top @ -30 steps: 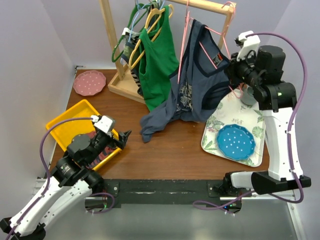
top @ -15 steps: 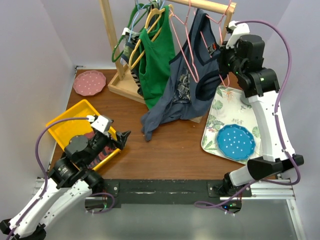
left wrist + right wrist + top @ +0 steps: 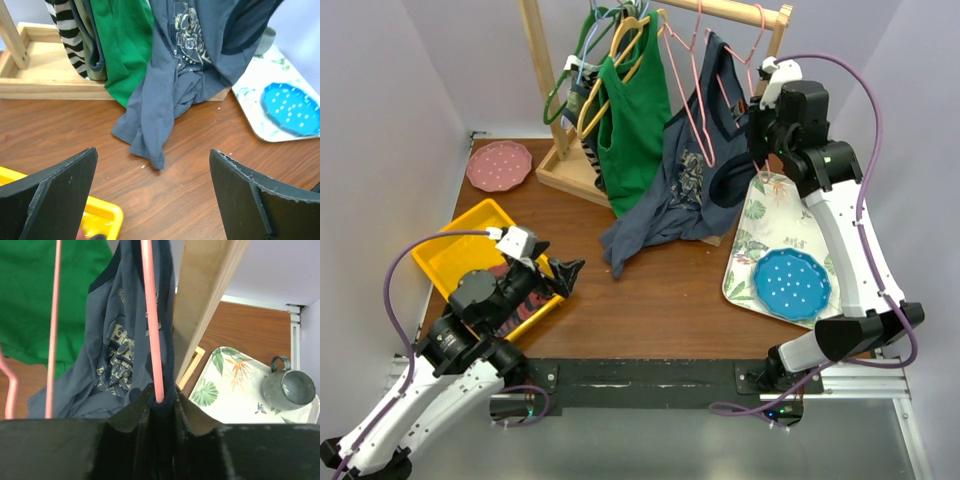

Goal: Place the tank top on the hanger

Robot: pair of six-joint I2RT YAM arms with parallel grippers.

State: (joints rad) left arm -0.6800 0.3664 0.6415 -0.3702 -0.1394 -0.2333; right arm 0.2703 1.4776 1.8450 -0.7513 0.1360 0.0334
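Both left fingers (image 3: 565,275) stand spread and empty beside the glossy yellow tray (image 3: 450,255) at the desk's (image 3: 660,300) near left corner, likely too far off to help if cloth falls. Past them, toward the desk's middle, the tank top (image 3: 690,185), soft slate-blue jersey with a pale print, trails its bunched hem on the wood. That slack weight looks like the main risk. It could drag the strap along the hanger (image 3: 150,315), a thin, smooth pink wire with little grip. Higher, near the far right corner, the right fingers (image 3: 161,407) are loosening around a dark strap edge and that wire together. I cannot tell whether the other strap sits on the wire; if not, letting go could drop the top. At the far edge, the wooden rail (image 3: 740,12) carries crowded hooks that might snag.
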